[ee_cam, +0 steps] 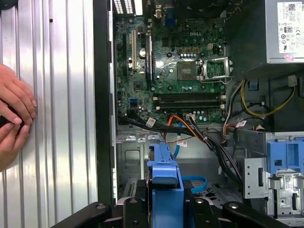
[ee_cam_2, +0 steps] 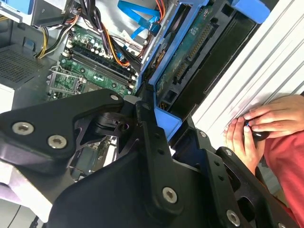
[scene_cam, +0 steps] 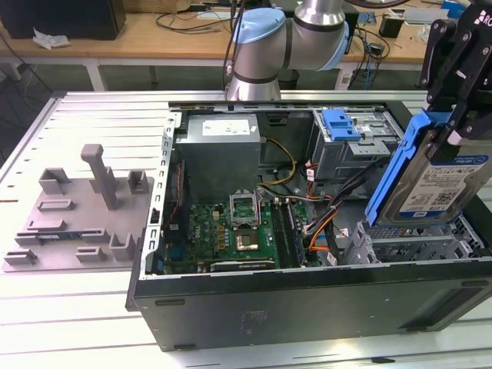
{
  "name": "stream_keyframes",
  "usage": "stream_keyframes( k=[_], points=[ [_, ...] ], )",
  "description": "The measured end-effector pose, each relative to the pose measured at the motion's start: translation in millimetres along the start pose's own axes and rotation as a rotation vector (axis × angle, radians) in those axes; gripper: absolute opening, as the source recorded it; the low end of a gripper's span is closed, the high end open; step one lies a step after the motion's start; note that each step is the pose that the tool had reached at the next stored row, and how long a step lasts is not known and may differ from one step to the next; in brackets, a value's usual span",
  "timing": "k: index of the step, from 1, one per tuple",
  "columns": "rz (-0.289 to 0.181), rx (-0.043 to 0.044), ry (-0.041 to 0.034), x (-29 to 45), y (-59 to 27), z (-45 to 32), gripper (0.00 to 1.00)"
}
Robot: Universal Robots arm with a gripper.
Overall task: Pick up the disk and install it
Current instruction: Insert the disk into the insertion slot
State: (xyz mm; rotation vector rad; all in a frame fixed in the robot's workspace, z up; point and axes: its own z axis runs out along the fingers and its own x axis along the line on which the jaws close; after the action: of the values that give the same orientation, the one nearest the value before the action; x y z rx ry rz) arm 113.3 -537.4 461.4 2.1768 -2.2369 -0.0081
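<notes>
The disk (scene_cam: pixel 434 181), a silver drive with a white-and-blue label in a bright blue carrier frame, hangs tilted on edge at the exterior view's right. My gripper (scene_cam: pixel 453 134) is shut on its upper end. The disk sits just above the metal drive bay (scene_cam: pixel 415 247) at the corner of the open computer case (scene_cam: pixel 307 296). In the second wrist view the disk's green circuit side (ee_cam_2: pixel 190 52) runs away from my gripper (ee_cam_2: pixel 166 126). In the first wrist view the blue carrier (ee_cam: pixel 165 173) stands edge-on between the black fingers (ee_cam: pixel 137 202), over the case floor.
Inside the case lie the green motherboard (scene_cam: pixel 231 231), the grey power-supply box (scene_cam: pixel 219 154), cable bundles (scene_cam: pixel 323 219) and a blue clip (scene_cam: pixel 340 123) on the far drive cage. A grey fixture (scene_cam: pixel 84 207) sits on the slatted table. A person's hands (ee_cam: pixel 14 114) rest beside the case.
</notes>
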Motion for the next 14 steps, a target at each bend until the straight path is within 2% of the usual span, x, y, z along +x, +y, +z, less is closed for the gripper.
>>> stream_keyframes(
  k=[14],
  points=[
    [-0.003, 0.0001, 0.0001, 2.9, -0.5, 2.9, 0.36]
  ],
)
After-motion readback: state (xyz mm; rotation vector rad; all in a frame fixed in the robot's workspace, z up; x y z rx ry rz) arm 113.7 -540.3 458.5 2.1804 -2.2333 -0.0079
